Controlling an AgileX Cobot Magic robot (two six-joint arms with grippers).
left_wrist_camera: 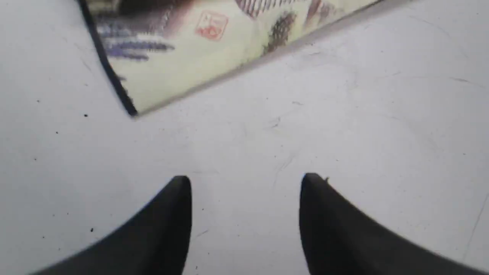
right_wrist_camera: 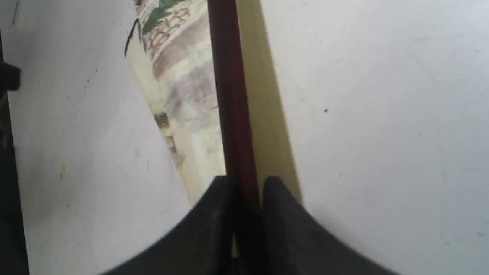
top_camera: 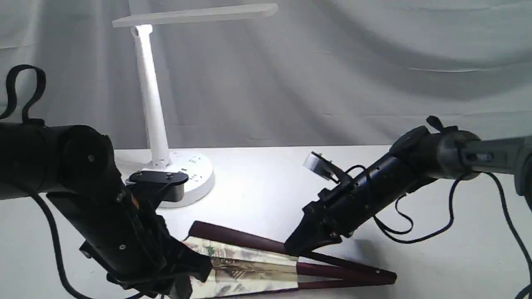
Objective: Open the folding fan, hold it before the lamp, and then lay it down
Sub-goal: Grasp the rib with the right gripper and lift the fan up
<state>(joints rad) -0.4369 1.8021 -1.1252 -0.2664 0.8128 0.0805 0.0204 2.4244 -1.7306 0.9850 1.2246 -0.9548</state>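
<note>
The white table (top_camera: 266, 178) carried the lamp (top_camera: 151, 104) at the back left. In front lay the fan (top_camera: 245, 265), partly spread, its left end hidden behind the left arm (top_camera: 104, 216). The right gripper (right_wrist_camera: 244, 183) was clenched on one dark outer rib of the fan. The left gripper (left_wrist_camera: 244, 179) stood released over bare table, just beside the paper.

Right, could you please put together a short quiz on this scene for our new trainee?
1. True or false: the left gripper is holding the folding fan.
2. What has the right gripper clamped? A) a cup B) a maroon rib of the fan C) nothing
3. Fill in: the fan lies on the table ___ spread.
Key: 1 false; 2 B; 3 partly.
</note>
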